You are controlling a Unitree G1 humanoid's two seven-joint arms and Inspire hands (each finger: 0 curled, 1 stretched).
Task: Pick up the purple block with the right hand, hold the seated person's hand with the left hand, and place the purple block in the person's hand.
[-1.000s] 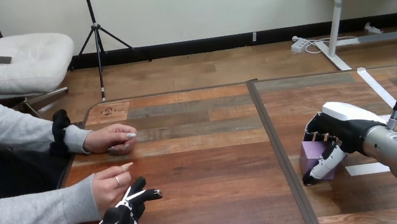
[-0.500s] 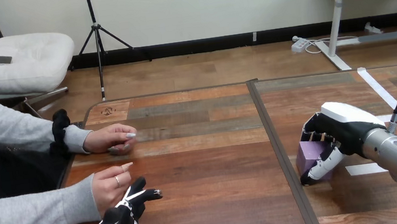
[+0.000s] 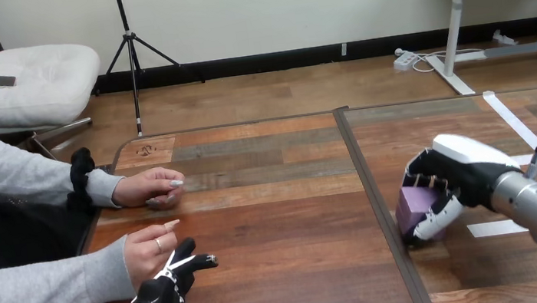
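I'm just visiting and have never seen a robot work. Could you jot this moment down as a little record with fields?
right hand: fingers curled round the purple block
left hand: fingers straight, beside the person's nearer hand, not curled round it
person's farther hand: resting on the wooden table
block lifted: cannot tell
handover: not yet done

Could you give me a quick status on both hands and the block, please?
Right hand curled round purple block, right side of table. Left hand open, beside person's near hand. Nothing between block and that hand.
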